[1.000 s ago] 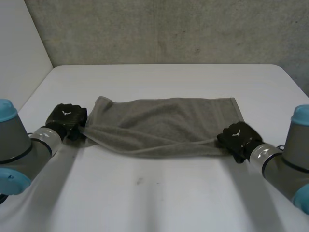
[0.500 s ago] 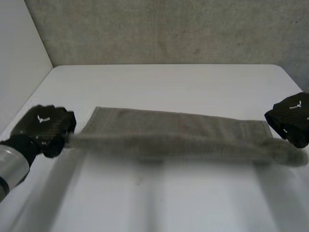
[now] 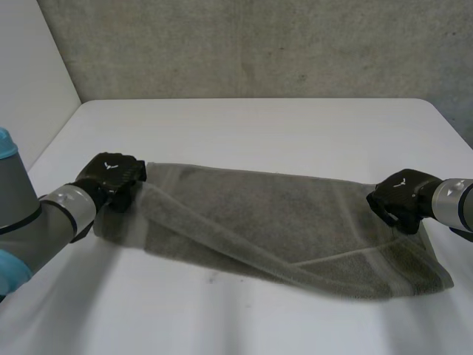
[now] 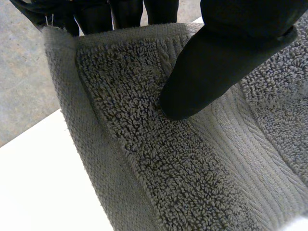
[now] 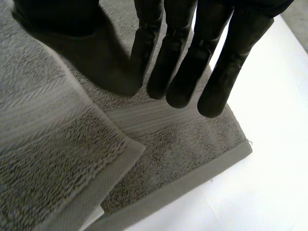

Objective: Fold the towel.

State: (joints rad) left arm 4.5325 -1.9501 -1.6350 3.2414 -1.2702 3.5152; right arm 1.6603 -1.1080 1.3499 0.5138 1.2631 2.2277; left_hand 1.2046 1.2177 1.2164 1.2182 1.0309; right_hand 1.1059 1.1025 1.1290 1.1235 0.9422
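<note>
The grey towel (image 3: 281, 222) lies across the white table (image 3: 244, 126), doubled over lengthwise, its right end spread toward the table's front. My left hand (image 3: 111, 176) is at the towel's left end. In the left wrist view its thumb (image 4: 216, 62) presses the towel (image 4: 144, 154) against the fingers behind the hem, so it is shut on the cloth. My right hand (image 3: 403, 194) is over the towel's right end. In the right wrist view its fingers (image 5: 211, 57) are straight and hang above the towel (image 5: 57, 159), where a folded corner lies on the lower layer.
A grey wall (image 3: 259, 44) runs behind the table and a white panel (image 3: 29, 81) stands at the left. Bare table surface (image 3: 222, 318) stretches in front of the towel and behind it.
The hands pulled the towel taut and off the table, then came down; it now lies slack, further right and forward. The right hand's fingers have straightened off the cloth.
</note>
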